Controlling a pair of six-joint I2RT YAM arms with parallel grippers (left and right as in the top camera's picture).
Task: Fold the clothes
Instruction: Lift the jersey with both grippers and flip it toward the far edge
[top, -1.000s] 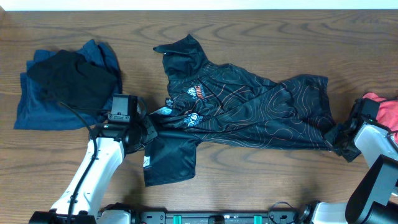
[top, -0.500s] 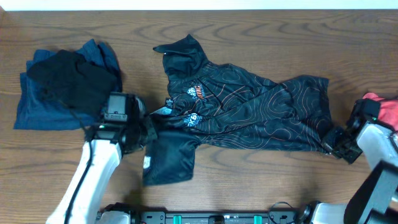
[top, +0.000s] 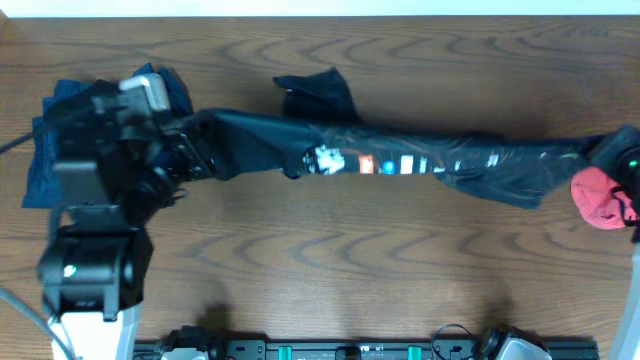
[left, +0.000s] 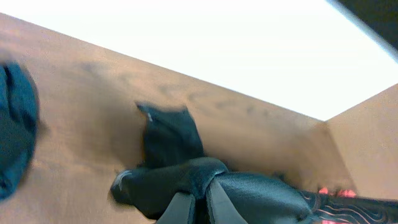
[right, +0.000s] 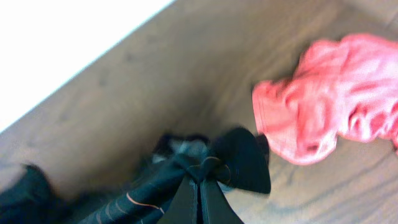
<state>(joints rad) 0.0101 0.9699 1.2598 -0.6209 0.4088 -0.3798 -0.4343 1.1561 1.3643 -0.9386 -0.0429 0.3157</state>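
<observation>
The black shirt with thin orange lines (top: 400, 160) is pulled taut into a long band between my two grippers, off the table along most of its length. One sleeve (top: 320, 95) trails toward the far side. My left gripper (top: 192, 143) is shut on the shirt's left end. In the left wrist view the fingers (left: 200, 198) pinch bunched black cloth (left: 261, 193). My right gripper (top: 603, 152) is shut on the right end. In the right wrist view its fingers (right: 199, 180) clamp a fold of the shirt (right: 143, 186).
A pile of blue and black garments (top: 50, 140) lies at the far left, partly under my left arm, and shows as blue cloth (left: 12, 124) in the left wrist view. A crumpled red garment (top: 600, 195) (right: 336, 118) sits at the right edge, just below my right gripper.
Both grippers rose and moved apart toward the far side. The shirt went from lying spread on the table to hanging stretched in a narrow band.
</observation>
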